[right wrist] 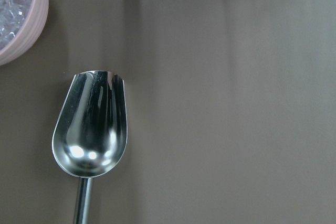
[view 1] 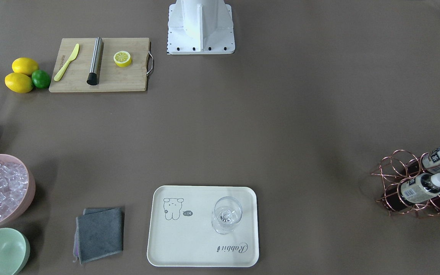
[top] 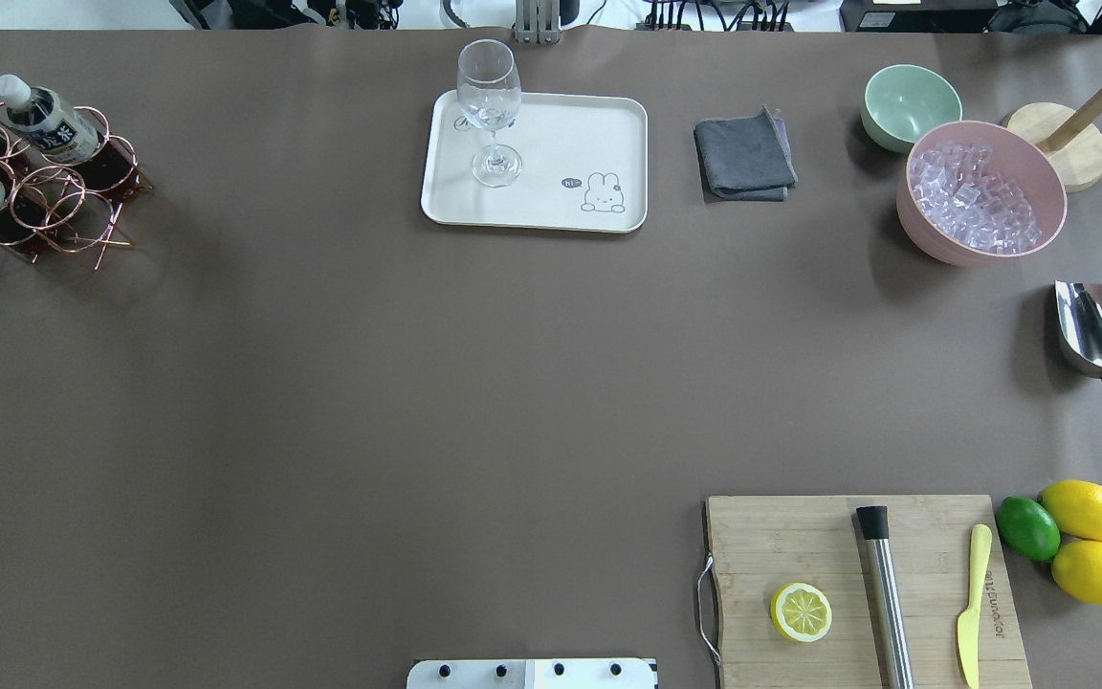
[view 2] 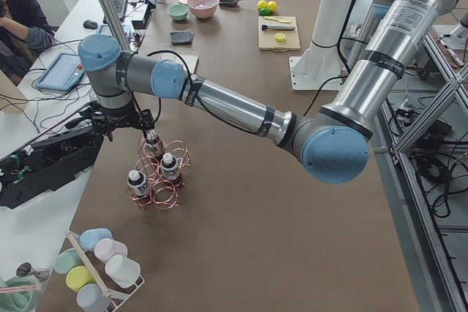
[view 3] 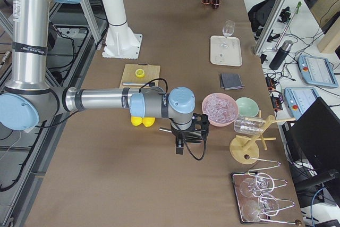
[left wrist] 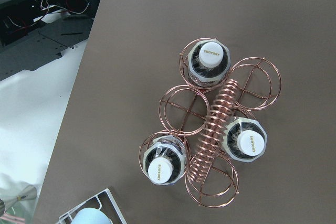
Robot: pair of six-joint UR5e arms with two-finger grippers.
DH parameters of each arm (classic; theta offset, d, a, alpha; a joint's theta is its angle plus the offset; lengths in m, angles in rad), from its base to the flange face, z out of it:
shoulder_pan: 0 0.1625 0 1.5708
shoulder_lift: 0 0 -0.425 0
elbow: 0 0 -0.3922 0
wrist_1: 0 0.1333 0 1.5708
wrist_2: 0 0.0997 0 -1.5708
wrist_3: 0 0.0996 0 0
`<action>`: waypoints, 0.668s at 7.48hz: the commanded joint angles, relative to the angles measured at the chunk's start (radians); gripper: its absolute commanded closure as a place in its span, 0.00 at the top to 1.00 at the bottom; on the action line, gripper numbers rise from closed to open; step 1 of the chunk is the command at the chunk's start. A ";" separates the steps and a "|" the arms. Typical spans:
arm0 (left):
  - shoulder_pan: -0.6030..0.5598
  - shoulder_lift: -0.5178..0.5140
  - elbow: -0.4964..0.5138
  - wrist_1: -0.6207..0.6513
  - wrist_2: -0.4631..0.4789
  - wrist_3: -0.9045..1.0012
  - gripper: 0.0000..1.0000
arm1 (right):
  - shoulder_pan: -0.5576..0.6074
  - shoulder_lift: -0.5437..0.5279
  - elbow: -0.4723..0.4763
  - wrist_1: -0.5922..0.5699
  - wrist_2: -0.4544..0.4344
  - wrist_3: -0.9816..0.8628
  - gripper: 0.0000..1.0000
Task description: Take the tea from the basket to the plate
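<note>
- While my left arm reaches out to the table's left end, my left gripper (view 2: 144, 131) hangs high above the basket (left wrist: 219, 119). Only the side camera catches it, but its fingers are spread open.
- All the tea is in that basket: three tea bottles (left wrist: 248, 142) stand cap-up in the ring slots.
- Two of them sit on one side of the coiled handle with an empty ring between them. The third sits in the middle ring on the other side, with an empty ring at each end of its row.
- None of the bottles is on the plate (view 1: 189, 244), which lies at the middle of the table's far edge, well apart from the basket.
- On the plate a stemmed glass (view 1: 226, 214) stands upright, at the end nearer the basket.
- My right gripper (view 3: 180, 144) hangs well above the table near the pink bowl of ice (view 3: 219, 107). It too shows only from the side, but its fingers are spread open.
- My right wrist camera looks straight down on a metal scoop (right wrist: 92, 129) lying flat on the brown table, just beside the bowl.
- Elsewhere a grey cloth (view 1: 99, 233) lies beside the plate, and a cutting board (top: 800, 536) holds a lemon half (top: 801, 611).
</note>
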 commanded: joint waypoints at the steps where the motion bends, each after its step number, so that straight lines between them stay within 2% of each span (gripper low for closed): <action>1: 0.063 -0.023 0.017 -0.007 -0.002 0.012 0.98 | -0.001 0.000 -0.001 0.000 0.000 0.000 1.00; 5: 0.114 0.049 0.017 -0.155 0.031 0.029 0.98 | 0.001 0.000 -0.002 0.000 0.000 0.000 1.00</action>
